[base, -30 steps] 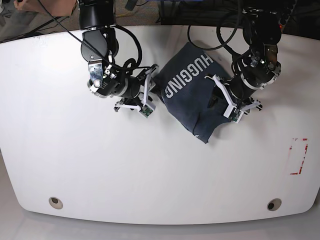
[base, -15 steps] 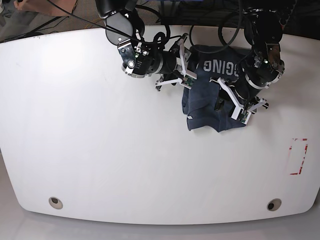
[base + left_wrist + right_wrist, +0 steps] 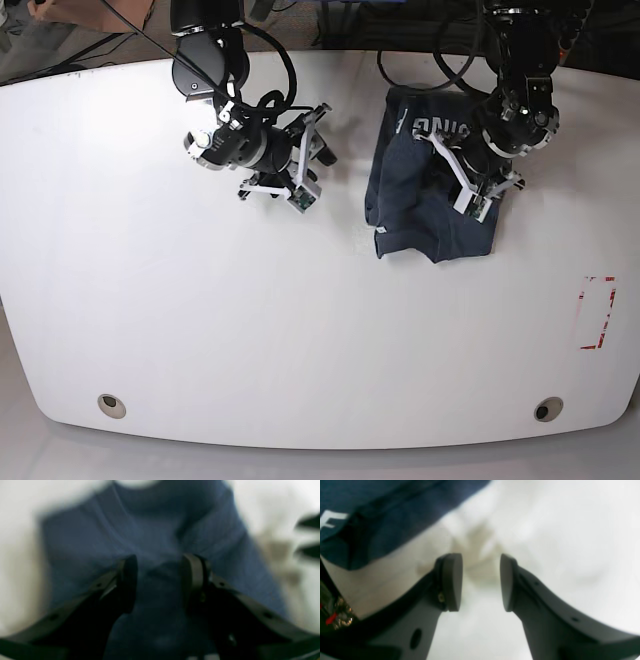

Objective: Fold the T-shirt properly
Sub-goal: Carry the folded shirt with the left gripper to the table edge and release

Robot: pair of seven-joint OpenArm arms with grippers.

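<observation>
1. White tabletop [image 3: 200, 330] fills the base view, with dark cables and clutter beyond its far edge at 12 o'clock.
2. Red-marked rectangle [image 3: 598, 312] sits on the surface toward 3 o'clock, and two round holes [image 3: 112, 405] lie near the front edge at 7 and 5 o'clock.
3. T-shirt [image 3: 420, 205], dark navy, lies bunched in a partly folded heap toward 1 o'clock of the tabletop, with white lettering showing at its far end.
4. Left claw [image 3: 478, 185] is over the shirt's 3 o'clock side; its wrist view is blurred, showing the fingers [image 3: 128, 580] parted with navy cloth between and beneath them, but I cannot tell whether they pinch any fabric.
5. Right claw [image 3: 310, 160] hovers toward 11 o'clock, well apart from the shirt at its 9 o'clock; its jaws stand parted over bare white surface, holding nothing, with a shirt edge [image 3: 382, 522] at the upper left of its wrist view.
</observation>
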